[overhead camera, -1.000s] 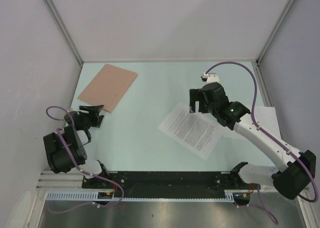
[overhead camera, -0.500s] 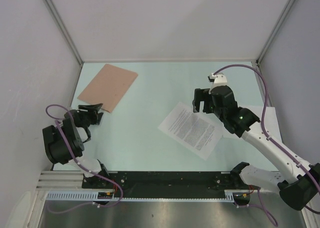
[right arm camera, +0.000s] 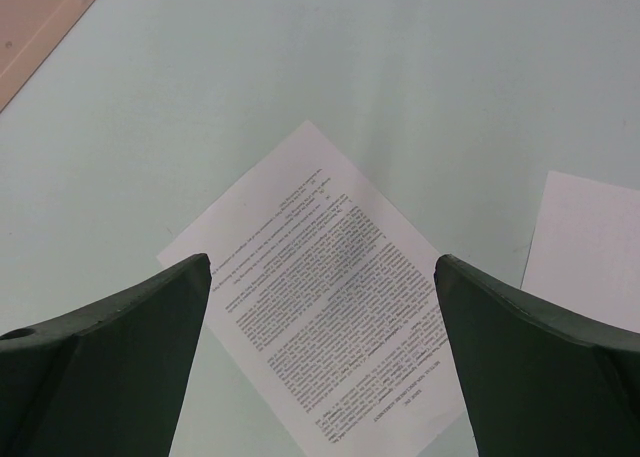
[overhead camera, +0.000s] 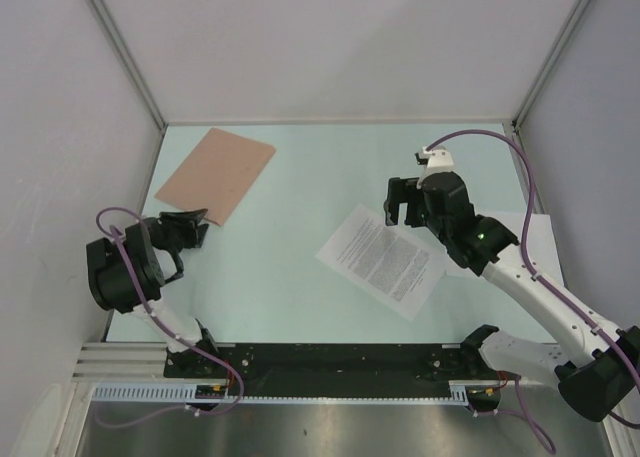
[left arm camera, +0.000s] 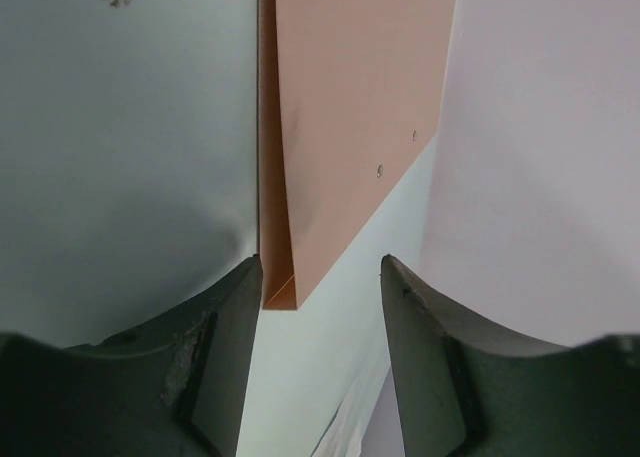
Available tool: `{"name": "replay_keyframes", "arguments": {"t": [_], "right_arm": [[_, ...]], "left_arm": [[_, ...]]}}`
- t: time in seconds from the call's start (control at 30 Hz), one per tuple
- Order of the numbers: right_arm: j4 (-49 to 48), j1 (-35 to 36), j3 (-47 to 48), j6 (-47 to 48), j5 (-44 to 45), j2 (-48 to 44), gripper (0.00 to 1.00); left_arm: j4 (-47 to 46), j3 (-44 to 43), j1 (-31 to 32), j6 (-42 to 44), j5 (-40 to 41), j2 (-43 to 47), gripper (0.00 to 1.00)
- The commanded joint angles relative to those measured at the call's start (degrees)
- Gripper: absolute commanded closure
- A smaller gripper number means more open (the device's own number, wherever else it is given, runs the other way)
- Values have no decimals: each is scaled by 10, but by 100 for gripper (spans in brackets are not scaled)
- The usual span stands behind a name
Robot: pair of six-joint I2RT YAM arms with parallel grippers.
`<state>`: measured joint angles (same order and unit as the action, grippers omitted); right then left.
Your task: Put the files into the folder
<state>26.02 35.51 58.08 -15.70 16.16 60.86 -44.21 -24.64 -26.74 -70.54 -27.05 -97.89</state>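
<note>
folder [overhead camera: 216,173] far L, files [overhead camera: 380,261] R

A pale mint-green table [overhead camera: 300,177] sits inside plain white walls [overhead camera: 340,47] — these meet at slanting aluminium posts [overhead camera: 120,47]. Along the table's near edge run a black plate [overhead camera: 340,362], a white slotted duct [overhead camera: 330,399] and a brushed metal sheet [overhead camera: 330,432].

bright, even, diffuse light; shadows on the table [overhead camera: 300,167] are faint. the left gripper [left arm camera: 320,264] and right gripper [right arm camera: 322,260] look dark, soft-focused.
</note>
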Motion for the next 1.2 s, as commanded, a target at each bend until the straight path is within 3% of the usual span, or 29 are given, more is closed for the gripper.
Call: {"name": "replay_keyframes", "arguments": {"t": [0.0,0.23,0.43,0.57,0.67,0.8,0.9,0.97,1.0,1.1,1.17], "right_arm": [[-21,-2,-3,9,6,-2,0],[-25,-4,-5,10,5,-1,0],[-27,-4,-5,13,-1,4,1],[-24,-5,-5,13,0,12,0],[-22,-4,-5,12,0,15,0],[-26,-4,-7,8,-5,29,0],[-34,-4,-9,0,-16,47,0],[-45,-3,-10,-12,-19,65,0],[-47,-2,-10,-17,-20,71,0],[-54,-2,-10,-35,-22,94,0],[-58,-3,-10,-51,-23,105,0]], "left_arm": [[-55,-34,13,-14,14,-13,46],[-46,-45,17,-4,23,-27,51],[-109,-66,31,-33,20,-82,53],[-114,-81,35,-29,23,-77,74],[-73,-82,39,36,41,-14,87],[155,-116,74,175,130,112,100],[270,-127,147,280,266,213,100],[329,-131,228,333,347,249,100],[342,-131,256,345,420,281,100],[373,-138,414,400,542,305,100],[394,-146,478,451,610,302,100]]}}
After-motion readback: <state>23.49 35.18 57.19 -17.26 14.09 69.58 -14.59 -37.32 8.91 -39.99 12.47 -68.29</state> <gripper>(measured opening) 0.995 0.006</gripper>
